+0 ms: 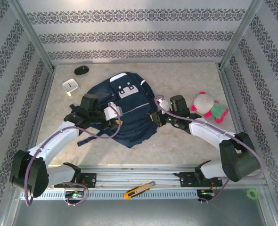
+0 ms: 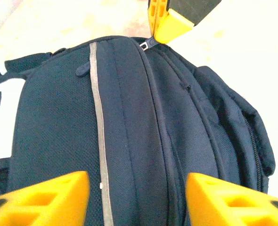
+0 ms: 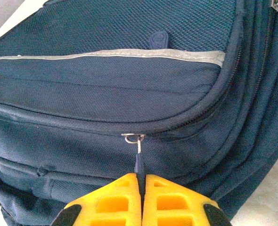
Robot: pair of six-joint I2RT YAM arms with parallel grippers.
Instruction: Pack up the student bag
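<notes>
In the top view, the bag (image 1: 125, 110) lies flat at the middle of the table (image 1: 186, 77), its pale patch (image 1: 126, 89) toward the back wall. The left arm climbs from the lower left, bends at the elbow and brings the left gripper (image 1: 116, 117) over the bag's left half. The right arm rises from the lower right, folds at a bulky elbow and runs up-left, with the right gripper (image 1: 155, 117) at the bag's right edge. Bare beige tabletop lies behind the bag and along its near side. A plush toy (image 1: 208, 106) sits just right of the right wrist. A white square (image 1: 69, 85) and a black oval (image 1: 81, 70) lie at upper left, apart from the bag. An orange knife (image 1: 139, 189) rests on the rail at the bottom.

In the left wrist view, the left gripper (image 2: 136, 197) hangs over the bag (image 2: 54, 122), its yellow fingers (image 2: 40, 200) spread wide at the bottom corners, released. The fabric is a coarse navy weave. A grey stripe (image 2: 97, 117) runs up the frame with curved zip seams to its right. At the top, the right gripper (image 2: 163, 34) pinches the zip pull (image 2: 147, 44).

In the right wrist view, the right gripper (image 3: 141, 195) has its fingers pressed together, clenched on the dark zip pull (image 3: 139, 165). The pull hangs from a metal slider (image 3: 132, 138) on a curved zip. Pale tabletop shows at the lower right corner.
</notes>
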